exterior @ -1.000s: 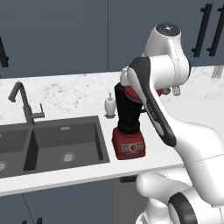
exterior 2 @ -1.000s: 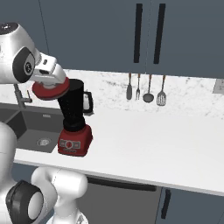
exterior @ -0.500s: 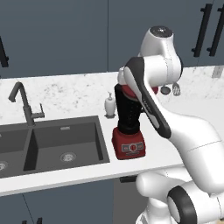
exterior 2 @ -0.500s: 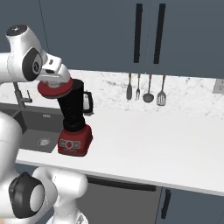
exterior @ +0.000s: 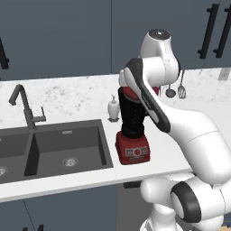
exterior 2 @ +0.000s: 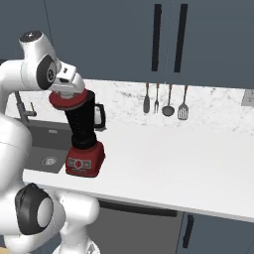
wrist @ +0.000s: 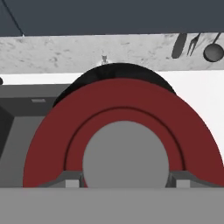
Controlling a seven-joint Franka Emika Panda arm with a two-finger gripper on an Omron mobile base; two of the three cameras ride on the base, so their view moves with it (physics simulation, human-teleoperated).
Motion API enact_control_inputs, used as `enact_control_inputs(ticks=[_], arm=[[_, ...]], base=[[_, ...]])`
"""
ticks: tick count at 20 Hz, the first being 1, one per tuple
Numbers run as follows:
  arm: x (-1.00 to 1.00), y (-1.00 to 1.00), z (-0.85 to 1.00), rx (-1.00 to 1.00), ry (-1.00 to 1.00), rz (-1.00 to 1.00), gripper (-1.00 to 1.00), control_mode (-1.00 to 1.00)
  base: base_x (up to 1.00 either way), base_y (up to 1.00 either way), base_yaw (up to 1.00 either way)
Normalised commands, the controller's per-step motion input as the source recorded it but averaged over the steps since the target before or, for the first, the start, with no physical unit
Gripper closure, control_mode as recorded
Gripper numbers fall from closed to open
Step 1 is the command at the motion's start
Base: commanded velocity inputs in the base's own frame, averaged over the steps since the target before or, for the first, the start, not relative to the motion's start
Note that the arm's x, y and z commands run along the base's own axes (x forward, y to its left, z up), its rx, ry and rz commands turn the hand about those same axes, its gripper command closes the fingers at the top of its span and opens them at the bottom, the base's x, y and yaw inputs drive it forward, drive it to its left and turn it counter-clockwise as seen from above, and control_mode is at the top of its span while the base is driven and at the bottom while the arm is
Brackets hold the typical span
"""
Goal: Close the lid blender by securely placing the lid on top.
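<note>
I am working at the tabletop [exterior 2: 163, 154], where the blender [exterior 2: 84, 134] is standing near the front edge, just right of the sink [exterior: 54, 146], so its open jar is facing up to take the cap. The arm [exterior: 149, 97] is reaching forward from the base and bending down over the jar. I am holding the lid [exterior 2: 68, 100] in the pincer [wrist: 124, 183], closed on it, tilted and overlapping the jar's rim, a black crescent showing past it; whether it is touching, I cannot tell.
</note>
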Motion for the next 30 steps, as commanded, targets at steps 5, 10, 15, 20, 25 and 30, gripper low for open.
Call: enact_control_inputs(ticks=[5,10,15,20,25,30], arm=[[0.28,0.00,0.17,0.00,0.07,-0.01,1.00,-1.00],[0.29,0.00,0.07,0.00,0.04,-0.01,1.00,-1.00],[0.28,0.00,0.00,0.00,0.00,-0.01,1.00,-1.00],[0.28,0.00,0.00,0.00,0.00,-0.01,1.00,-1.00],[0.31,0.00,0.00,0.00,-0.02,-0.01,1.00,-1.00],[0.30,0.00,0.00,0.00,-0.03,-0.01,1.00,-1.00]], base=[[0.00,0.00,0.00],[0.00,0.00,0.00],[0.00,0.00,0.00],[0.00,0.00,0.00],[0.00,0.00,0.00],[0.00,0.00,0.00]])
